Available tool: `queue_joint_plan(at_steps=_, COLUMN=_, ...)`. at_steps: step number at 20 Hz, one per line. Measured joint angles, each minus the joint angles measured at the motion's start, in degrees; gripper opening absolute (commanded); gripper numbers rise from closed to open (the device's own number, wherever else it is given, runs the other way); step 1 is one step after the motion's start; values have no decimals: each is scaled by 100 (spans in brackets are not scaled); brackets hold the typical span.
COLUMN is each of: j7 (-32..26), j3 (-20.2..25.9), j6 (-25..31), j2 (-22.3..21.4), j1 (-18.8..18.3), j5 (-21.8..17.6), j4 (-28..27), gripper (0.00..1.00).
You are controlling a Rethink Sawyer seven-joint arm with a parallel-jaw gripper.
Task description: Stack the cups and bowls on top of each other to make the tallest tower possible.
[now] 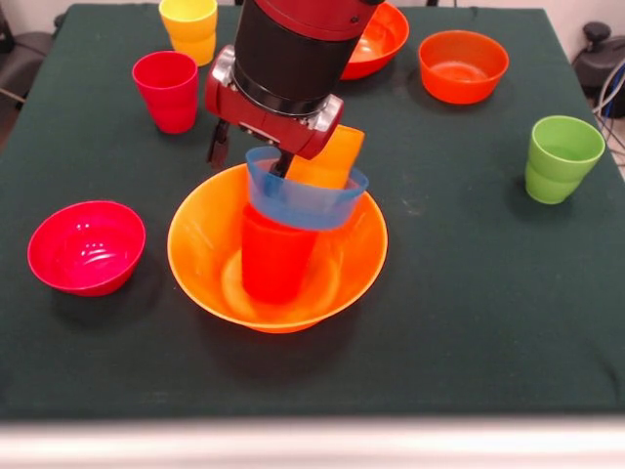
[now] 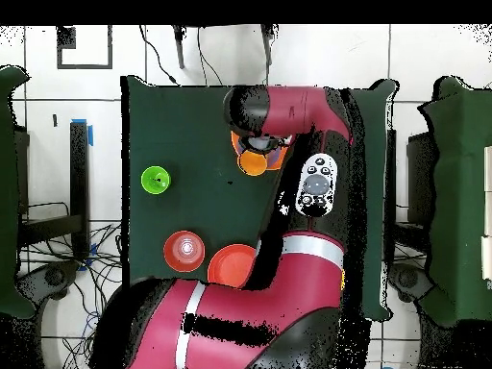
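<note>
A large orange bowl (image 1: 200, 244) sits mid-table with a red-orange cup (image 1: 276, 262) upside down inside it. A light blue bowl (image 1: 308, 203) rests upright on that cup, forming a short tower. An orange cup (image 1: 330, 158) lies tilted inside the blue bowl, its top hidden by the wrist. My gripper (image 1: 252, 166) comes down from above, open. One dark finger (image 1: 219, 145) hangs outside the blue bowl's left rim and the other dips inside it, beside the orange cup. In the overhead view the arm covers most of the tower, and only the cup's round orange end and parts of the blue and orange bowls show.
A crimson cup (image 1: 166, 90) and a yellow cup (image 1: 188, 27) stand at the far left. A red-orange bowl (image 1: 383, 37) and an orange-red bowl (image 1: 463, 65) sit at the far right. A green cup (image 1: 561, 156) (image 2: 155, 179) stands right, and a magenta bowl (image 1: 86, 246) lies left.
</note>
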Motion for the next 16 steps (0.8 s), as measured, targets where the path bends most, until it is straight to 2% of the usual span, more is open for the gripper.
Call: queue_joint_plan(at_steps=16, j7=0, j3=109, j6=65, j2=287, j1=-39, j5=0, j4=-457, gripper=100)
